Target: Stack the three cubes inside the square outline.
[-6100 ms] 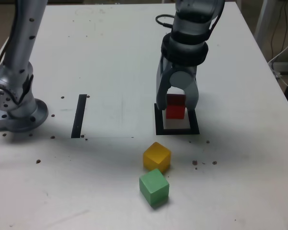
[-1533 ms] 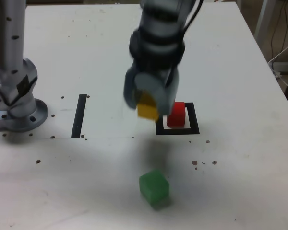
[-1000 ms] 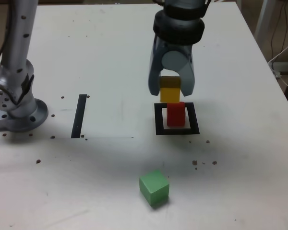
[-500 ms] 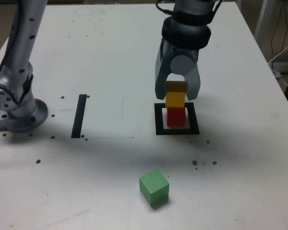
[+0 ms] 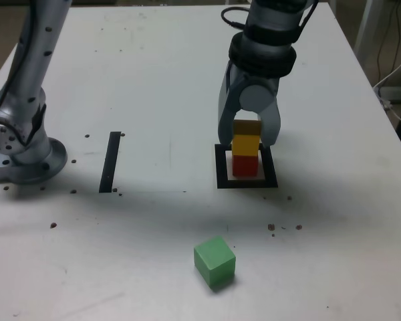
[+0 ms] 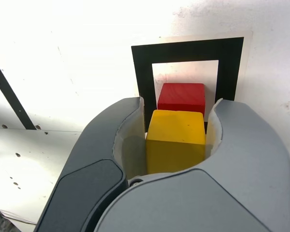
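Note:
My gripper [image 5: 248, 138] is shut on the yellow cube [image 5: 246, 144], which rests on top of the red cube [image 5: 244, 166]. The red cube stands inside the square outline [image 5: 221, 180], near its near side. In the wrist view both fingers [image 6: 129, 140] press the sides of the yellow cube [image 6: 176, 140], and the red cube [image 6: 181, 96] shows just beyond it inside the black frame [image 6: 183, 49]. The green cube [image 5: 214, 261] lies alone on the table nearer the camera, apart from the outline.
A narrow black strip [image 5: 110, 162] is stuck to the table toward the exterior view's left. The arm's base [image 5: 23, 157] stands at the left edge. Small dark specks [image 5: 284, 227] dot the table. Cables hang past the right edge [image 5: 394, 73].
The gripper carried the yellow cube from the near side over the square and lowered it onto the red cube. In the last half second it sank slightly.

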You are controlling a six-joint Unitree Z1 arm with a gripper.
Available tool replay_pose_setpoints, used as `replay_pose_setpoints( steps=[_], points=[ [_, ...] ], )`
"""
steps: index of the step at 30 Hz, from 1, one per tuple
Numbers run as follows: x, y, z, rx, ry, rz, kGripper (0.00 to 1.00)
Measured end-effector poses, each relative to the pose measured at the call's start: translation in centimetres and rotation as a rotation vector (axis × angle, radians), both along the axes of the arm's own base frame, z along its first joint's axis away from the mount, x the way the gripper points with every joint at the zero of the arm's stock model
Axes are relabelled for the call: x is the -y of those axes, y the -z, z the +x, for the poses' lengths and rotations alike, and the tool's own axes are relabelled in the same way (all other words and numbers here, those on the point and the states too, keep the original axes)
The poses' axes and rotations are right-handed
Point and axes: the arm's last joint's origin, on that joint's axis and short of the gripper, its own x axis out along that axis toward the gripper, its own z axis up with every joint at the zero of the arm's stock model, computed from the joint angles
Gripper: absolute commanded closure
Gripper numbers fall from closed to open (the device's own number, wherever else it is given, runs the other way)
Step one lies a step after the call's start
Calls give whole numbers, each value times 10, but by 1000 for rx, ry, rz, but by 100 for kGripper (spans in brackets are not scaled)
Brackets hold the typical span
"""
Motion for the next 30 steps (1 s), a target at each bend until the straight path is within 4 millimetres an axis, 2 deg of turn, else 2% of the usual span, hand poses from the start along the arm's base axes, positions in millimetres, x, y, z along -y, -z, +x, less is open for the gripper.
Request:
replay_pose_setpoints(
  steps=[3,5,19,23,26,30],
  points=[
    [0,2,0,0,8,-3,11],
    [0,4,1,-3,12,-4,2],
    [-5,8,-3,-9,10,15,0],
    [-5,-13,-13,44,25,72,0],
    [3,-36,-25,89,56,118,0],
    [20,-53,-35,121,116,155,0]
  ],
)
